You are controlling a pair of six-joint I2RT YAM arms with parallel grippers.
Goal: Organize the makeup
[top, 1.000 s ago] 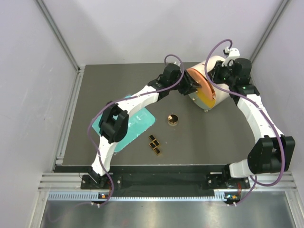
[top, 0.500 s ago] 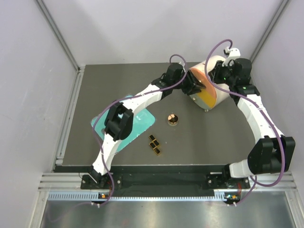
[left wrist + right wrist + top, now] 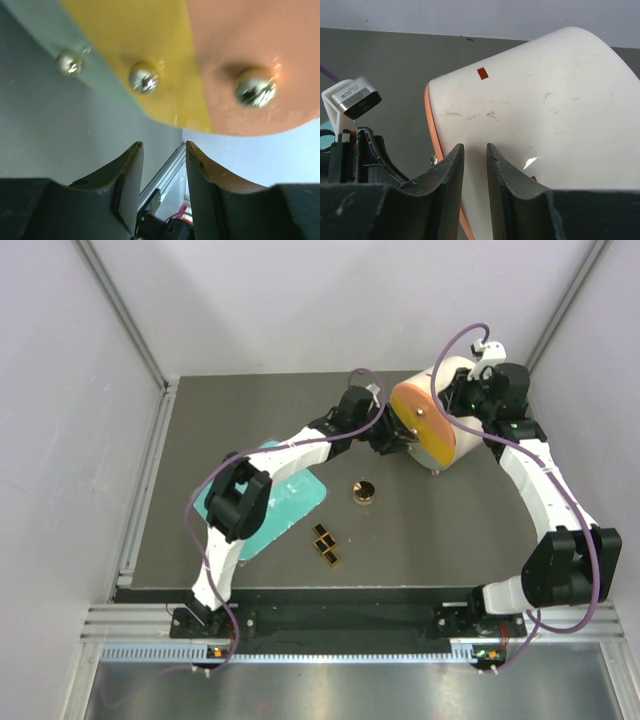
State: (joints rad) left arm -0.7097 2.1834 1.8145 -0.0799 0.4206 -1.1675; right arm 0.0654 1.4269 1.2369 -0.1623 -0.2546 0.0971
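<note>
Left arm (image 3: pixel 300 448) has drawn back slightly across the bench (image 3: pixel 450 540) from the white drum (image 3: pixel 452 372), whose orange-yellow front (image 3: pixel 425 428) now shows more fully; the left gripper (image 3: pixel 162 145), narrowly parted and empty, faces the front's metal knobs (image 3: pixel 144 77). The right gripper (image 3: pixel 474 146), likewise narrow and empty, sits close to the drum's white shell. Right of the teal tray (image 3: pixel 300 495) lie the round gold-and-black compact (image 3: pixel 364 491) and, nearer the near edge, the small black palettes (image 3: pixel 326 543).

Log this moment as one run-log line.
left end effector: open, facing drawer knobs | right end effector: open, by white drum | compact, palettes: on table, ungripped
</note>
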